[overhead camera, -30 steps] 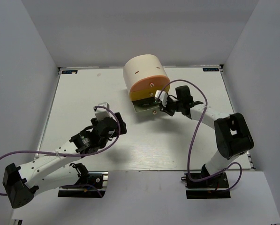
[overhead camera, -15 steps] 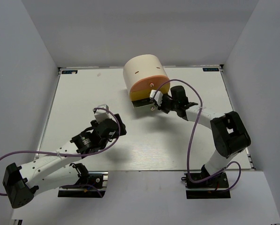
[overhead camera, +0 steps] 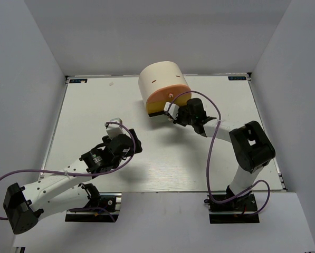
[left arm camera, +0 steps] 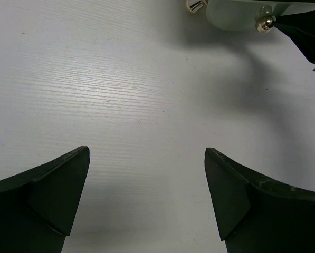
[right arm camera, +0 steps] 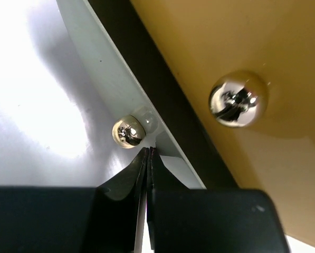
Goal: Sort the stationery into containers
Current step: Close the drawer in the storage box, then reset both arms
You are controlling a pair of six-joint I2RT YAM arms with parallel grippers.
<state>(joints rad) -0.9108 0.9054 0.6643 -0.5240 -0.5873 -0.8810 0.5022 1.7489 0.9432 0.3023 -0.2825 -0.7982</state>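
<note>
Right gripper (right arm camera: 148, 158) at the grey-green drawer (right arm camera: 102, 68).
Jaws pressed together, gripping nothing, tips just beside the drawer's knob (right arm camera: 128, 130); left gripper (left arm camera: 146, 153) spread wide, empty, over the table (left arm camera: 120, 79); cabinet (overhead camera: 161, 81) stands far-centre.

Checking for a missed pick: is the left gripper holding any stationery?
No, the fingers of the left gripper stand wide apart, with only table between them.

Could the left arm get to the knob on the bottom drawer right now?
Probably not cleanly. The table between the left hand and the cabinet is bare, but the right hand, shut, sits with its tips right beside that knob, so the two would likely collide.
</note>
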